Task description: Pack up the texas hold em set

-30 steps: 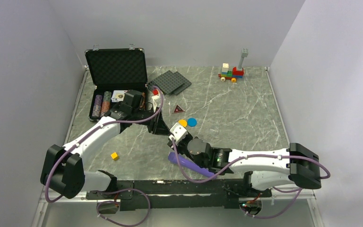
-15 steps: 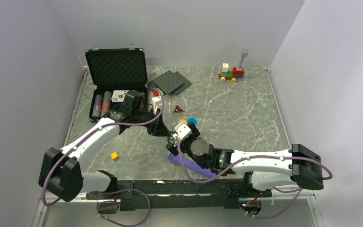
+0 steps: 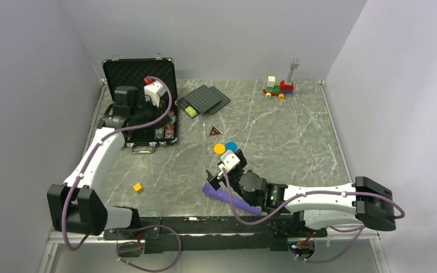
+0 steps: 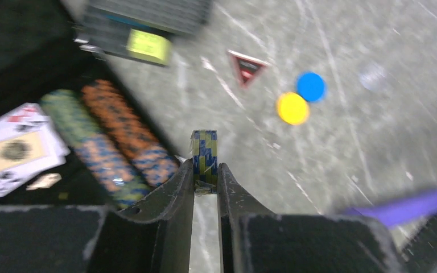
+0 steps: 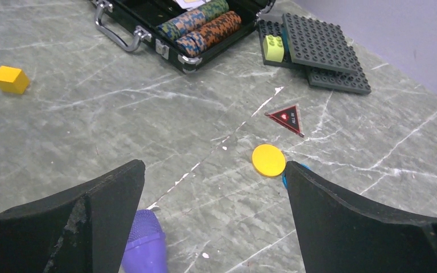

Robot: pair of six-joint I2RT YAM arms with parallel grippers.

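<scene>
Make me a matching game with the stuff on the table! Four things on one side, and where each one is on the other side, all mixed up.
1 yellow disc
2 striped chip
3 playing cards
4 purple cylinder

A inside the open case
B pinched in the left jaws
C beside the blue disc
D partly under the right arm

Pairs: 1-C, 2-B, 3-A, 4-D

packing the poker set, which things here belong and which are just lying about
Belongs: black foam-lined case, striped chip stacks, playing cards, striped chip in left gripper, yellow disc, blue disc, dark red triangle.
Lying about: dark grey studded plates, purple cylinder, yellow cube, toy brick train.
</scene>
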